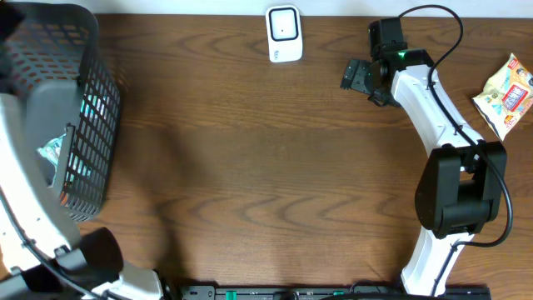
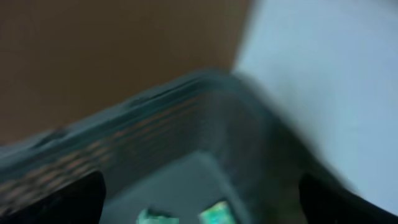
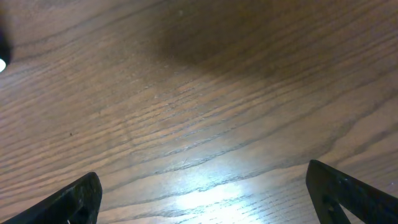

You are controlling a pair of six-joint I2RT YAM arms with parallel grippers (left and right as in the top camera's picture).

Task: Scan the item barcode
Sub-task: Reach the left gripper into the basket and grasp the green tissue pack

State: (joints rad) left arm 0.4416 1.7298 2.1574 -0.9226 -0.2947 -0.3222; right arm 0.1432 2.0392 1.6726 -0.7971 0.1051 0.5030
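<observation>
Over the basket [image 1: 92, 125], left claw [image 2: 205, 204] gapes wide; right claw [image 1: 356, 77] likewise, empty. Teal pouch [image 1: 50, 152] inside: likely light, crinkly, slippery; pinch an edge.

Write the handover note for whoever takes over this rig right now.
Left pincer: open, empty, above the basket, looking down on the teal packets inside; that view is blurred.
Right pincer: open, empty, over bare table, to the right of the scanner.
Snack bag: lying at the table's right edge.
Done: nothing grasped or scanned yet.
Left: grasp an item and show its barcode to the scanner.
</observation>
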